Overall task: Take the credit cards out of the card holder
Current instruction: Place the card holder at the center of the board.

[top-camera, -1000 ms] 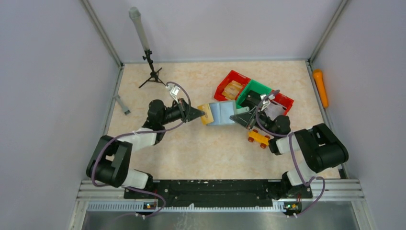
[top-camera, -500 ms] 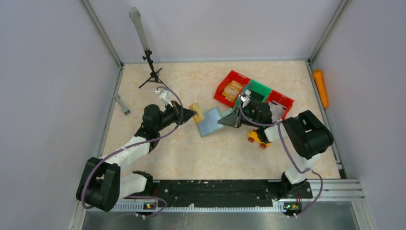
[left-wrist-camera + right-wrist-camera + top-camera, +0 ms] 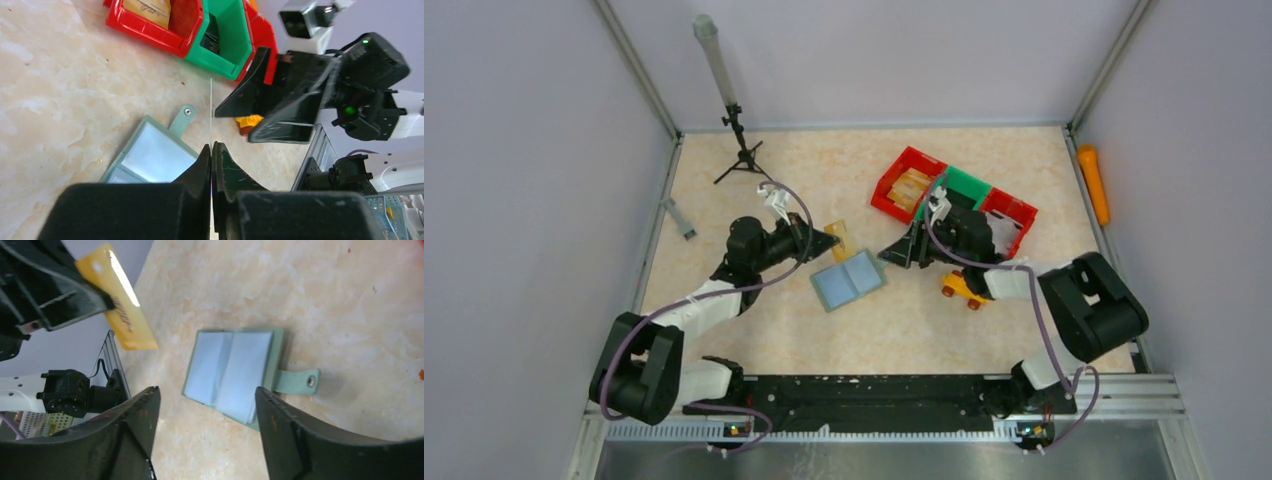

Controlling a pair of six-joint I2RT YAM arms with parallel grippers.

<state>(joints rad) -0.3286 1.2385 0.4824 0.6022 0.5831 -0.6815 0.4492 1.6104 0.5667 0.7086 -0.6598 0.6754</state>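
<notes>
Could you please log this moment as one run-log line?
left gripper: shut on credit card | right gripper: open, holding nothing | card holder: lying open on table

- The card holder [image 3: 848,281] is lying flat and open, paler grey inside, its tab [image 3: 295,381] sticking out from one edge.
- I am pinching one tan-orange credit card [image 3: 836,235] in my left gripper [image 3: 830,241], just beside it.

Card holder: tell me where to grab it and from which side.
Probably the tab: the holder lies flat and open, its thin edges offering little purchase, while the tab juts out alone. Come from above, on the right gripper's side.
</notes>
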